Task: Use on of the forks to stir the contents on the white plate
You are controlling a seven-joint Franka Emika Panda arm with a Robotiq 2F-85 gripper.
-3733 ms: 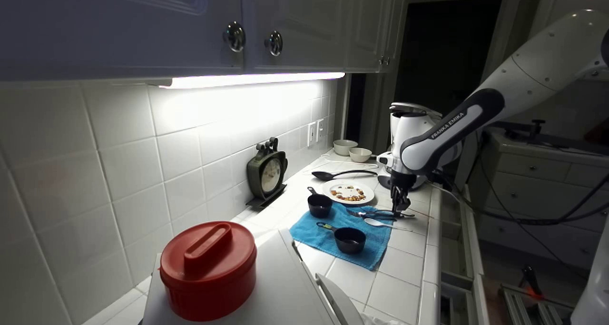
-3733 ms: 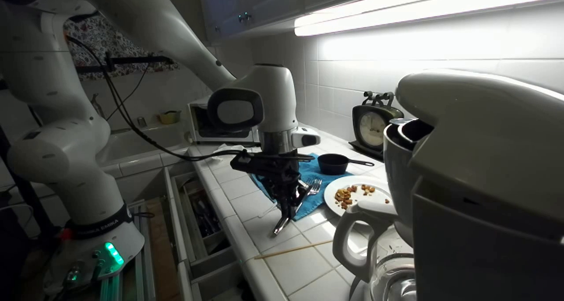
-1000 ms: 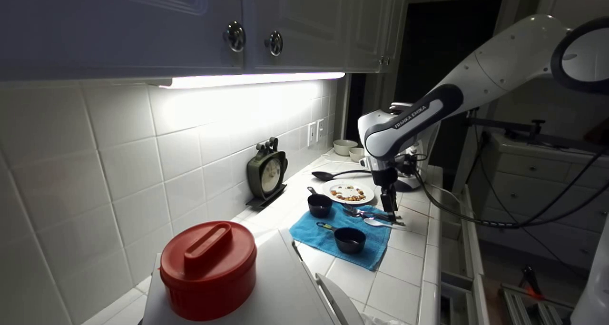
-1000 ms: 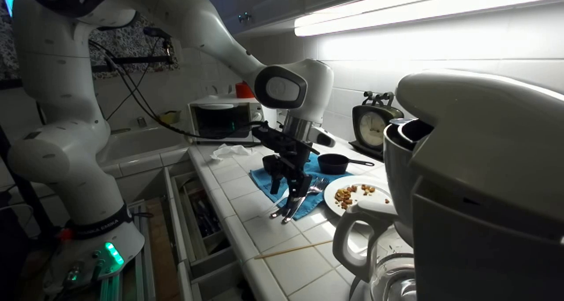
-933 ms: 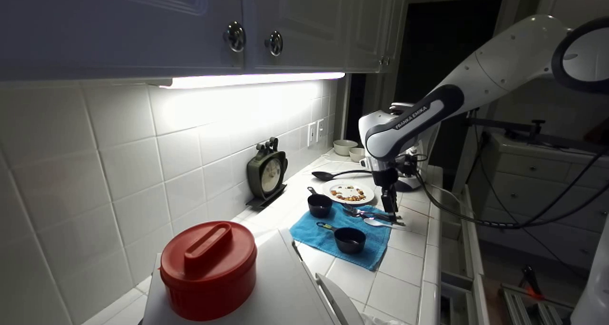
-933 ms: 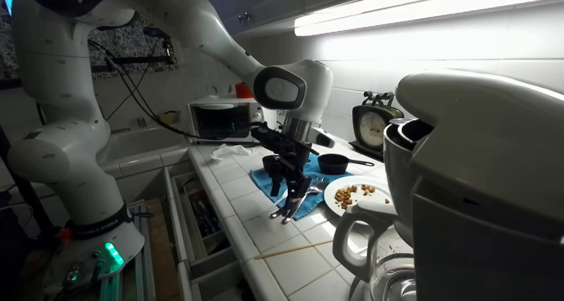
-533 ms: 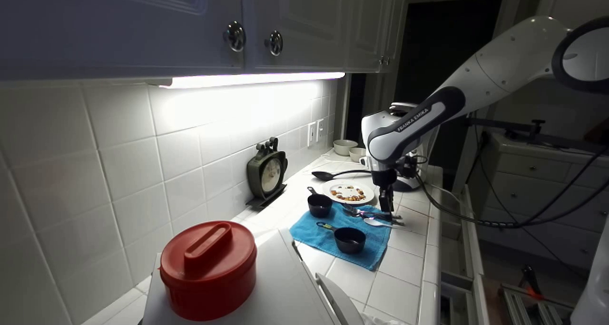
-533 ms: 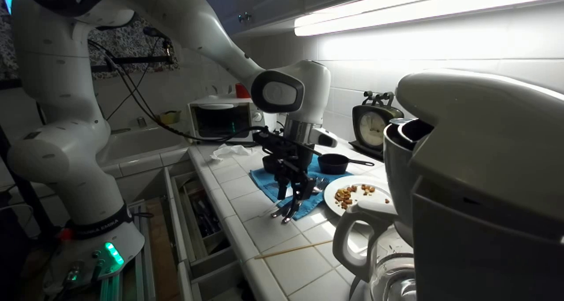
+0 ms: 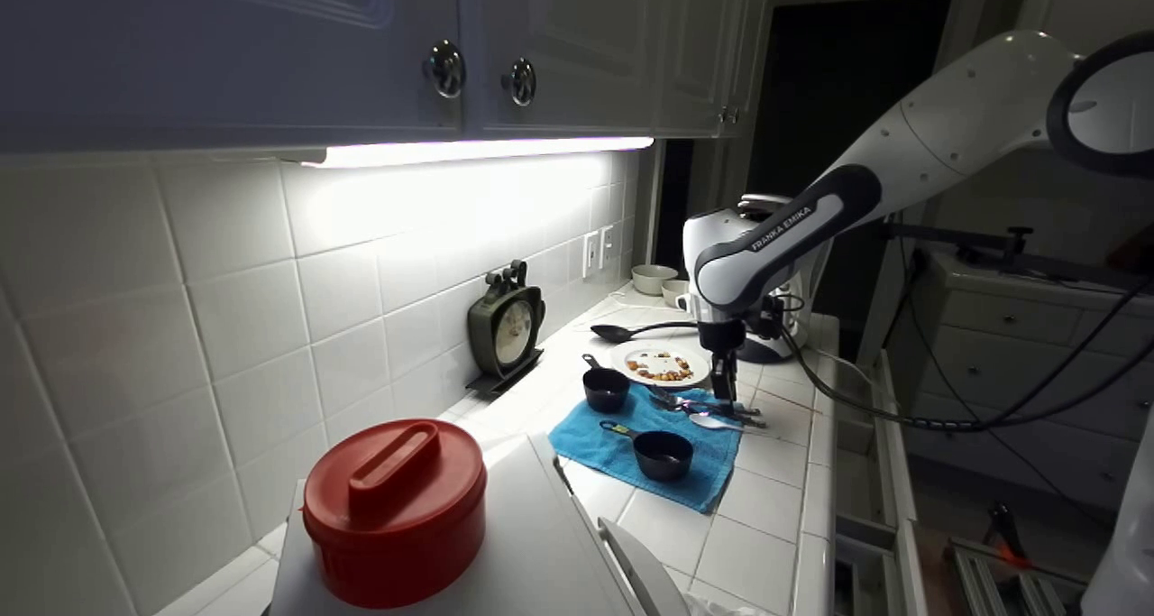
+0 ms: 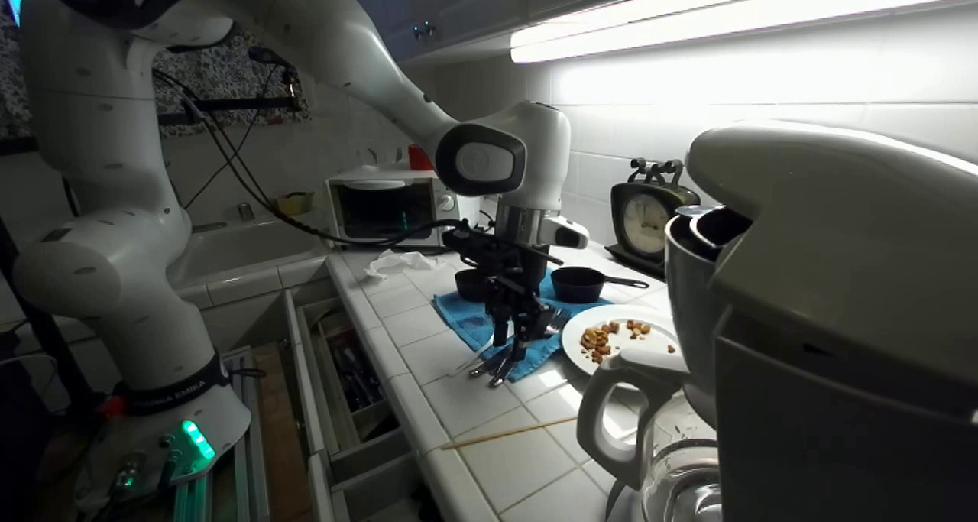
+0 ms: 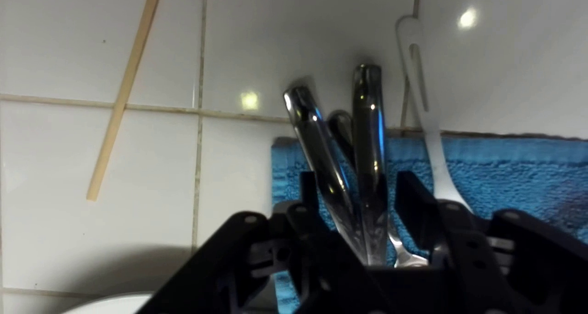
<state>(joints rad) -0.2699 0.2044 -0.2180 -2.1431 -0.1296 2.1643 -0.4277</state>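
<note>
- Lying along the gripper's (image 11: pixel 358 190) gap in the wrist view are two utensils: left metal handle (image 11: pixel 320 157) slanted, right metal handle (image 11: pixel 370 157) nearly in line with the fingers. Heads hidden there; which belongs to the fork cannot be told.
- Fork (image 10: pixel 559 320) seen in an exterior view with tines to the far right, over the blue towel (image 10: pixel 458 312). Long axis is judged to run near-left to far-right, below the gripper.
- Jaws spread, one on each side of both handles; nothing seen pinched. Contact cannot be confirmed.
- White plate (image 10: pixel 570 345) set right of the gripper, just beyond the tines; contents (image 10: pixel 594 342), brown bits, heaped toward its left. Stirring judged not begun.
- One handle probably needs singling out: both could be caught if closed here.
</note>
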